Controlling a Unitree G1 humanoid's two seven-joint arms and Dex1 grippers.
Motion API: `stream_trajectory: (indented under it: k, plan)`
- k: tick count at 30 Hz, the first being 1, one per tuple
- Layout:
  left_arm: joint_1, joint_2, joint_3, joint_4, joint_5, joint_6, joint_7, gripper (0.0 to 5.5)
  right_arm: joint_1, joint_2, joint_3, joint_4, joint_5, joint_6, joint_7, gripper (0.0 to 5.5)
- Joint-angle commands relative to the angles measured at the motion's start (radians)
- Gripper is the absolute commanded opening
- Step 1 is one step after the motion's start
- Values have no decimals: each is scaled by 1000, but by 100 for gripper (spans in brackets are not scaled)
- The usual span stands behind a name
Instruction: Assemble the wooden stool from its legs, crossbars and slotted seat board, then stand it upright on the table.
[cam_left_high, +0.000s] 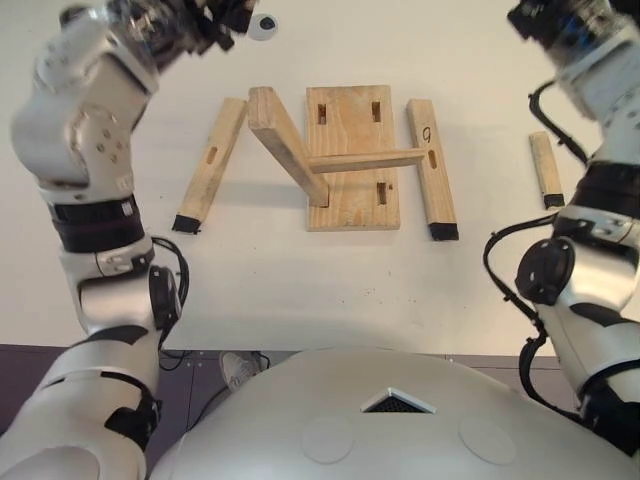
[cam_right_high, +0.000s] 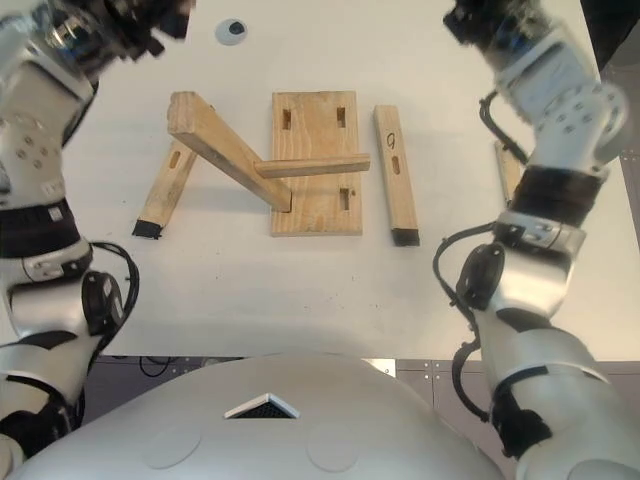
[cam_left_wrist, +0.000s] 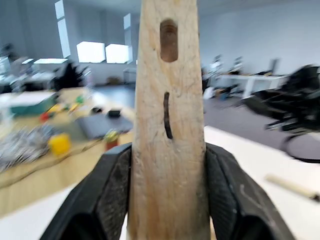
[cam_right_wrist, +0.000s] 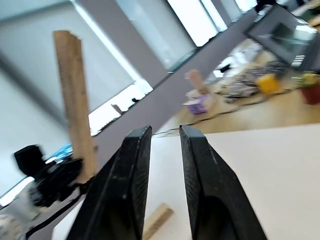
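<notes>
Stool leg (cam_left_high: 432, 165) beside seat board (cam_left_high: 346, 207): handwritten 9 | left fingers (cam_left_wrist: 111, 195) clamp second leg (cam_left_wrist: 168, 135)

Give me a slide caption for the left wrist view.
Left end effector clamped on a slotted wooden leg.

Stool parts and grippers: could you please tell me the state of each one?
seat board: lying flat, slots up.
standing leg: upright on the seat board.
crossbar: joined to the standing leg.
left leg: lying flat, loose.
right leg: lying flat, loose.
short bar: lying flat, loose.
left gripper: shut on held leg.
right gripper: open, empty.
</notes>
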Motion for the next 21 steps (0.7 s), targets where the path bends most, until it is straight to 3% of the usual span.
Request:
stream_trajectory:
  k: [1,6,11,16,21]
  plan:
    - [-136,-22,28,46,-149,86,-85,199,-106,-46,7,-7,112,117,135,180]
    - [-132,0,21,3,-271,191,-154,199,-85,-59,26,-57,176,199,225,256]
    - [-94,43,-16,-60,-325,263,-228,199,-133,-40,-13,-31,269,256,201,333]
    - [-83,55,-67,-85,-305,276,-245,199,-165,-44,-28,-20,293,256,160,339]
    - [-89,56,-97,-76,-287,262,-252,199,-169,-67,6,-16,281,282,194,407]
